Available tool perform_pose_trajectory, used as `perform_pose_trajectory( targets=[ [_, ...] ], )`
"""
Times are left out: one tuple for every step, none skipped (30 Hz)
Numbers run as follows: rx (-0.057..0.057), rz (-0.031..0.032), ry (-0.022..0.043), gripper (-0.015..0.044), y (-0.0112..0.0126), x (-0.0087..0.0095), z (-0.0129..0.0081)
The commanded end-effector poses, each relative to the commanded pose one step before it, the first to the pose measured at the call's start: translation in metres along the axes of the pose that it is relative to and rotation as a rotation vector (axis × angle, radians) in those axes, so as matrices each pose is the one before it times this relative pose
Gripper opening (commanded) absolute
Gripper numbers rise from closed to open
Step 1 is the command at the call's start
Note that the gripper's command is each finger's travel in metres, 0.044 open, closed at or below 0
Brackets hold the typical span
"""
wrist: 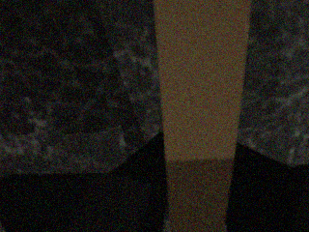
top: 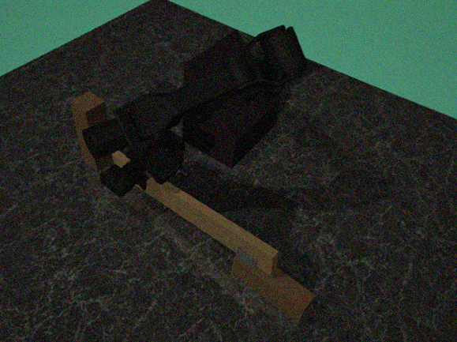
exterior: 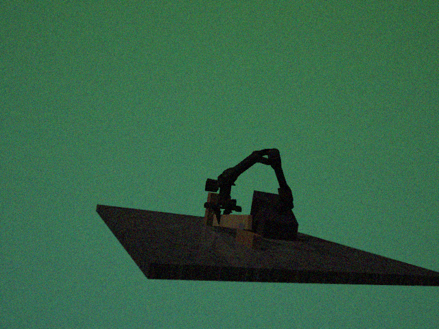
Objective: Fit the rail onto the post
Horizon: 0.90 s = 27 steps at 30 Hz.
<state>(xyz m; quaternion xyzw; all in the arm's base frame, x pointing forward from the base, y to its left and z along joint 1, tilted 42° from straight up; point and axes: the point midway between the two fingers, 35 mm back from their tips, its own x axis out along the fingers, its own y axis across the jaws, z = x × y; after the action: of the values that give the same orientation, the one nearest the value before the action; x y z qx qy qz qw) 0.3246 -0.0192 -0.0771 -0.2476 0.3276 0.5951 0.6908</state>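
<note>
With the gripper (top: 133,171) clamped on the rail (top: 213,220) near the post (top: 87,108), the lift should be slow and level, keeping the far end seated in the bracket (top: 248,260).

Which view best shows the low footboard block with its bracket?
The top view: the tan wooden footboard block lies unobstructed, the long wooden rail ending at it. In the exterior view it is a small dim shape; the wrist view misses it.

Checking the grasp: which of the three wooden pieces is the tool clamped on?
The long rail, gripped near its post-side end by the tool; not the post or footboard block.
</note>
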Motion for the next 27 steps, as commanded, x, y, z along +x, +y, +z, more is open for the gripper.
perform_pose_trajectory(
  targets=[
    [-0.0094,-0.02692,-0.00362,0.0000,-0.00858,-0.01006,0.00040],
    [0.0000,-0.00001,0.00002,0.0000,-0.00026,-0.00051,0.00000],
    [0.0000,-0.00001,0.00002,0.0000,-0.00026,-0.00051,0.00000],
    [0.0000,-0.00001,0.00002,0.0000,-0.00025,-0.00051,0.00000],
    [0.0000,-0.00001,0.00002,0.0000,-0.00024,-0.00051,0.00000],
    [0.0000,-0.00001,0.00002,0.0000,-0.00023,-0.00051,0.00000],
    [0.0000,-0.00001,0.00002,0.0000,-0.00022,-0.00051,0.00000],
    [0.0000,-0.00001,0.00002,0.0000,-0.00020,-0.00051,0.00000],
    [0.0000,-0.00001,0.00002,0.0000,-0.00019,-0.00051,0.00000],
    [0.0000,-0.00001,0.00002,0.0000,-0.00018,-0.00051,0.00000],
    [0.0000,-0.00001,0.00002,0.0000,-0.00016,-0.00051,0.00000],
    [0.0000,-0.00001,0.00002,0.0000,-0.00015,-0.00050,0.00000],
    [0.0000,-0.00001,0.00002,0.0000,-0.00014,-0.00050,0.00000],
    [0.0000,-0.00001,0.00002,0.0000,-0.00013,-0.00050,0.00000],
    [0.0000,-0.00001,0.00002,0.0000,-0.00012,-0.00050,0.00000],
    [0.0000,-0.00001,0.00002,0.0000,-0.00010,-0.00050,0.00000],
    [0.0000,-0.00001,0.00002,0.0000,-0.00009,-0.00050,0.00000],
    [0.0000,-0.00001,0.00002,0.0000,-0.00008,-0.00050,0.00000],
    [0.0000,-0.00001,0.00002,0.0000,-0.00007,-0.00050,0.00000],
    [0.0000,0.00000,0.00002,0.0000,-0.00007,-0.00050,0.00000],
    [0.0000,0.00000,0.00002,0.0000,-0.00006,-0.00050,0.00000],
    [0.0000,0.00000,0.00002,0.0000,-0.00005,-0.00050,0.00000],
    [0.0000,0.00000,0.00002,0.0000,-0.00004,-0.00050,0.00000],
    [0.0000,0.00000,0.00002,0.0000,-0.00003,-0.00050,0.00000],
    [0.0000,0.00000,0.00002,0.0000,-0.00002,-0.00050,0.00000],
    [0.0000,0.00000,0.00002,0.0000,-0.00002,-0.00050,0.00000],
    [0.0000,0.00000,0.00002,0.0000,-0.00001,-0.00050,0.00000]
  ],
)
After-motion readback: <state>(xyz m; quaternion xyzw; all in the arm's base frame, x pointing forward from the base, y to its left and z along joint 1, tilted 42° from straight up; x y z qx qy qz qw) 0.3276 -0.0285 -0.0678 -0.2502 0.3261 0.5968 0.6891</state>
